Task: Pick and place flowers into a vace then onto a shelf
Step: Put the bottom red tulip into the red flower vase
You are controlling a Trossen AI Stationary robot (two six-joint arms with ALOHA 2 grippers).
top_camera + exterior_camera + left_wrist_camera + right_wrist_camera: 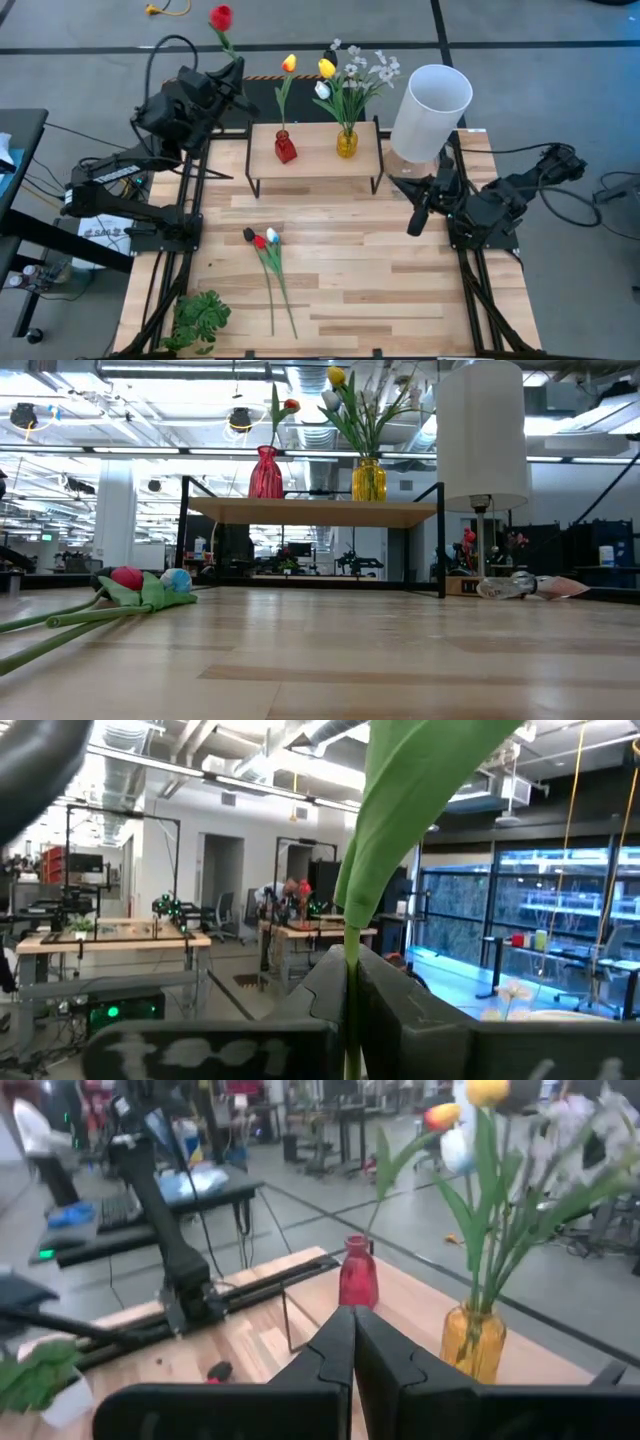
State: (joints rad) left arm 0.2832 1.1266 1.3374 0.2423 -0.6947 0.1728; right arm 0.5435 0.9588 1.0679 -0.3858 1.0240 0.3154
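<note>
My left gripper [238, 70] is high over the table's far left corner, shut on a red tulip [221, 17]. The tulip's green leaf [400, 810] rises past the fingers in the left wrist view. My right gripper [413, 225] is shut and holds nothing; it hangs over the table's right side, in front of the shelf [315, 150]. On the shelf stand a red vase [286, 147] with one yellow tulip [289, 63] and a yellow vase [347, 142] with several flowers. More tulips [262, 240] lie flat on the table, heads toward the shelf. My left gripper pinches the red tulip's green stem [350, 1020] between its two fingers, well below the head. The fingers point toward the table's far edge and slightly upward, lying across the stem. The tulip is lifted clear and stands tilted above the fingers, head uppermost.
A tall white lamp [432, 110] stands at the shelf's right end, close to my right arm. A leafy green sprig [200, 318] lies at the near left corner. Bare wood stretches between the lying tulips and my right gripper.
</note>
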